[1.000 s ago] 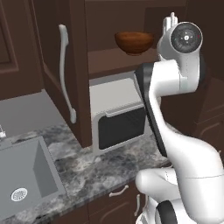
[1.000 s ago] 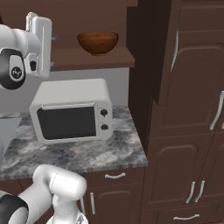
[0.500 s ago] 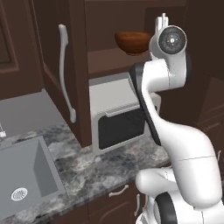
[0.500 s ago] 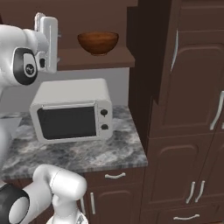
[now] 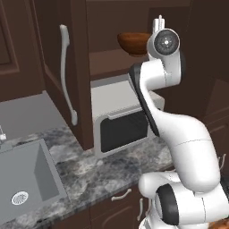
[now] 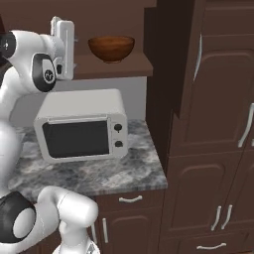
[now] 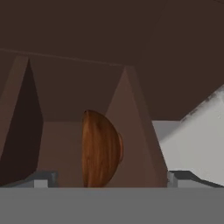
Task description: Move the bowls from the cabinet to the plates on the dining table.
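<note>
bowl (image 6: 111,48): we see it on the open cabinet (image 6: 114,67) shelf above the microwave (image 6: 82,131).
gripper (image 7: 105,179): fingers spread wide, empty, short of the bowl.
handling: we judge it rigid, glossy, slippery; pinch the rim.

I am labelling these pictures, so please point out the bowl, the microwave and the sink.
bowl (image 6: 111,48), right base view, outer wall.
microwave (image 6: 75,139), right base view, door window.
sink (image 5: 27,179), left base view, basin floor.
</note>
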Motion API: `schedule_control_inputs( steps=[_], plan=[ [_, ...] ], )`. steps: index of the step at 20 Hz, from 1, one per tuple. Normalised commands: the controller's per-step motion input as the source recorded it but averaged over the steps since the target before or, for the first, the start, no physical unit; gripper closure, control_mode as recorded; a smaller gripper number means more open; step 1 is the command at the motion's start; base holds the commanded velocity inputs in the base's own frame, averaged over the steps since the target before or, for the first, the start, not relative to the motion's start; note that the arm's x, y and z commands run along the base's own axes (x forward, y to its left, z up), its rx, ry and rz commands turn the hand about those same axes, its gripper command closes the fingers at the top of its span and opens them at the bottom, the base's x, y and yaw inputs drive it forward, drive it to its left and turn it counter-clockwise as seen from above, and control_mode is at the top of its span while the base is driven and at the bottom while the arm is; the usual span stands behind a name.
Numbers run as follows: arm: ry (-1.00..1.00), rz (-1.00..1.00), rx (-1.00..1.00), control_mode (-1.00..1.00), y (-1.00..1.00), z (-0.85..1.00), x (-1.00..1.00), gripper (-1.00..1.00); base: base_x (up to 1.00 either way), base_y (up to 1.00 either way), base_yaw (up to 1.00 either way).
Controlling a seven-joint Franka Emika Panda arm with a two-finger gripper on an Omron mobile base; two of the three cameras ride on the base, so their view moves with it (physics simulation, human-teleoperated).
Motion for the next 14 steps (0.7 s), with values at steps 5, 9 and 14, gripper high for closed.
schedule_control_inputs(
  steps=[5, 9, 14],
  plan=[
    [0.00, 0.00, 0.00, -1.00, 0.02, -0.04, 0.48, -1.00, 0.00, 0.00, 0.00],
    [0.00, 0.00, 0.00, -1.00, 0.06, -0.06, 0.43, -1.00, 0.00, 0.00, 0.00],
    [0.00, 0.00, -0.01, -1.00, 0.04, -0.02, 0.42, -1.00, 0.00, 0.00, 0.00]
  ],
)
